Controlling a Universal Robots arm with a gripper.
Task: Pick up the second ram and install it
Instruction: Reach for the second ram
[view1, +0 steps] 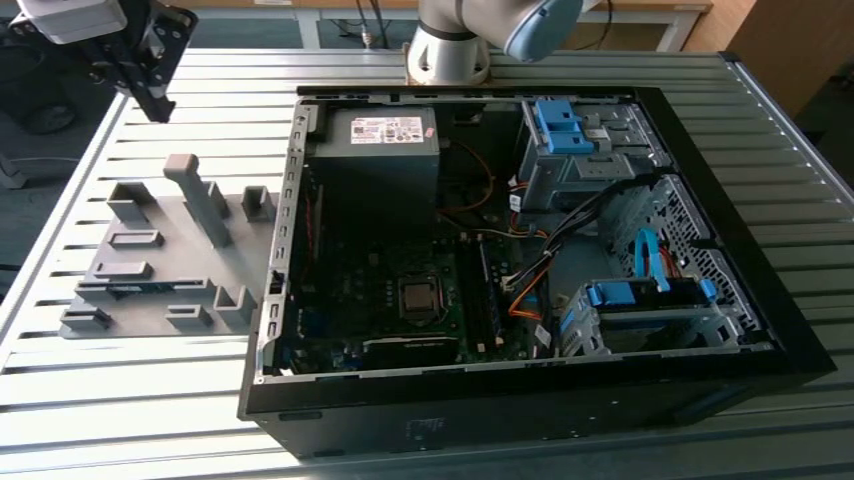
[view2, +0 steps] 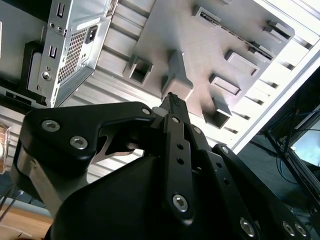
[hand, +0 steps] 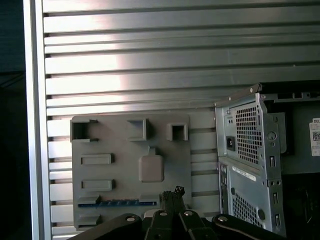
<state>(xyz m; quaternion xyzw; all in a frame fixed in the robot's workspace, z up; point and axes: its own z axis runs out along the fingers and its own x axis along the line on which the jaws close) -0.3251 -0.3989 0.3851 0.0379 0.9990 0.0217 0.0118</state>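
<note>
The second ram (view1: 138, 287) stands edge-on in a slot of the grey tray (view1: 167, 225), at the exterior view's left. In the first wrist view it is a thin blue strip (hand: 117, 203) along one side of the tray (hand: 125, 150). My gripper (view1: 158, 108) hangs high over the tray at the exterior view's left. Its fingers (hand: 172, 193) are shut together with nothing between them, and in the second wrist view the gripper (view2: 172, 101) points toward the tray (view2: 200, 45). The open computer case (view1: 307, 150) lies beside the tray, motherboard (view1: 400, 290) exposed.
Upright grey blocks (view1: 200, 195) rise from the tray. Inside the case are a power supply (view1: 380, 135), blue drive brackets (view1: 561, 125) and orange and blue cables (view1: 527, 300). The arm's base (view1: 447, 50) stands behind the case. The slatted metal table (view1: 120, 420) ends near the tray.
</note>
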